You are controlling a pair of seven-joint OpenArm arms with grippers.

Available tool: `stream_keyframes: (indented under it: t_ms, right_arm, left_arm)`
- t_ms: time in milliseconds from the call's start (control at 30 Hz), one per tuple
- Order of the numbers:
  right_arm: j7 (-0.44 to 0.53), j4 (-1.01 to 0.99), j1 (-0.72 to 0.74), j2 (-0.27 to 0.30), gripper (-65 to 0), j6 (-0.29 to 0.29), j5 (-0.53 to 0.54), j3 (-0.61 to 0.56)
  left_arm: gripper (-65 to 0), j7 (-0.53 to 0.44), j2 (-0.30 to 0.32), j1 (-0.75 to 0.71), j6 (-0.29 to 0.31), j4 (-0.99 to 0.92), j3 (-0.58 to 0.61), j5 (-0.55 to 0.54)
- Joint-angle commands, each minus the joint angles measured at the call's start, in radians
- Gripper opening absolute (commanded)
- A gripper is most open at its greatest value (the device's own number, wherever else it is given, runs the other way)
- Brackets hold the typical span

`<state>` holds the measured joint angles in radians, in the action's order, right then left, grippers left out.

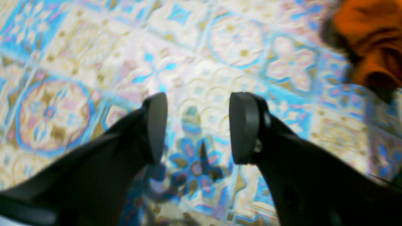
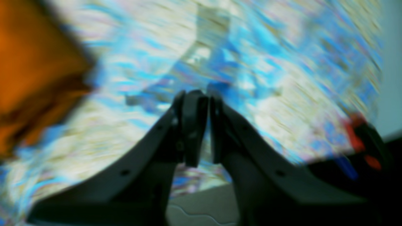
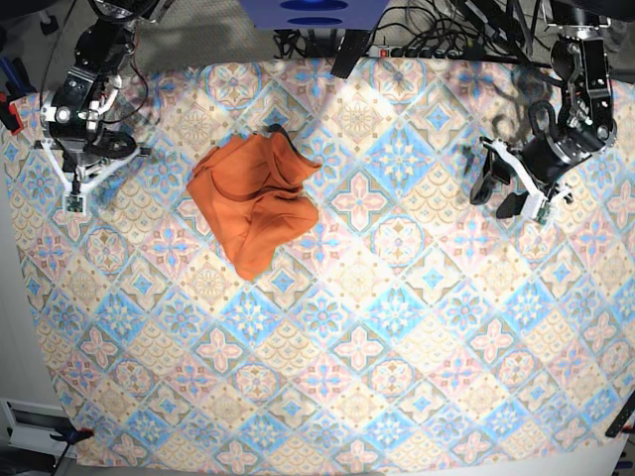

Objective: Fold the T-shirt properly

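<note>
The orange T-shirt [image 3: 253, 203] lies crumpled in a heap on the tile-patterned cloth [image 3: 377, 327], left of centre and toward the back. My left gripper [image 3: 496, 198] is open and empty above the cloth, far to the shirt's right. In the left wrist view its jaws stand wide apart around the left gripper's midpoint [image 1: 198, 125], and the T-shirt [image 1: 370, 40] shows at the upper right corner. My right gripper [image 3: 74, 198] hovers left of the shirt. In the blurred right wrist view the right gripper [image 2: 209, 125] is shut on nothing, with the T-shirt [image 2: 31, 78] at the left edge.
The patterned cloth covers most of the table. Cables and a power strip [image 3: 437, 48] run along the back edge. A blue object [image 3: 313, 12] stands at the back centre. The cloth's front edge [image 3: 327, 468] and left edge [image 3: 25, 297] are in view.
</note>
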<state>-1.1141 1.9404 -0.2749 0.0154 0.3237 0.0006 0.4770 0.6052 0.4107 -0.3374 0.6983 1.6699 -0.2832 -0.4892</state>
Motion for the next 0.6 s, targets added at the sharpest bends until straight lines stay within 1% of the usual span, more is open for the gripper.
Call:
stream_keyframes:
  t_ms: [0, 133, 200, 300, 400, 467, 533, 567]
  right_arm:
    - [0.015, 0.023, -0.013, 0.008, -59.5, -0.002, -0.001, 0.039]
    - [0.027, 0.023, -0.077, 0.008, -59.5, -0.002, -0.001, 0.171]
    - [0.05, 0.023, -0.128, 0.008, -59.5, -0.002, -0.001, 0.225]
    - [0.096, 0.021, -0.212, 0.007, -59.5, -0.002, -0.001, 0.279]
    - [0.13, 0.015, -0.306, 0.007, -59.5, -0.002, -0.001, 0.302]
    - [0.164, 0.011, -0.373, 0.001, -59.5, -0.002, 0.0, 0.317]
    - [0.21, 0.011, -0.421, -0.033, -59.5, -0.002, 0.0, 0.325]
    - [0.236, 0.011, -0.446, -0.048, -59.5, -0.002, 0.0, 0.325]
  left_arm:
    - [-33.7, -0.031, 0.015, -0.013, 0.0, 0.04, -0.023, -0.019]
    - [-33.7, -0.032, 0.014, -0.081, 0.0, 0.106, -0.024, -0.019]
    - [-33.7, -0.049, 0.014, -0.125, 0.0, 0.138, -0.021, -0.019]
    - [-33.7, -0.069, 0.014, -0.19, 0.0, 0.166, -0.021, -0.018]
    - [-33.7, -0.07, 0.015, -0.245, 0.0, 0.163, -0.02, -0.013]
    - [-33.7, -0.072, 0.015, -0.282, 0.0, 0.161, -0.02, 0.03]
    - [-33.7, -0.072, 0.011, -0.311, 0.0, 0.161, -0.02, 0.085]
    - [-33.7, -0.072, -0.002, -0.323, 0.0, 0.161, -0.02, 0.111]
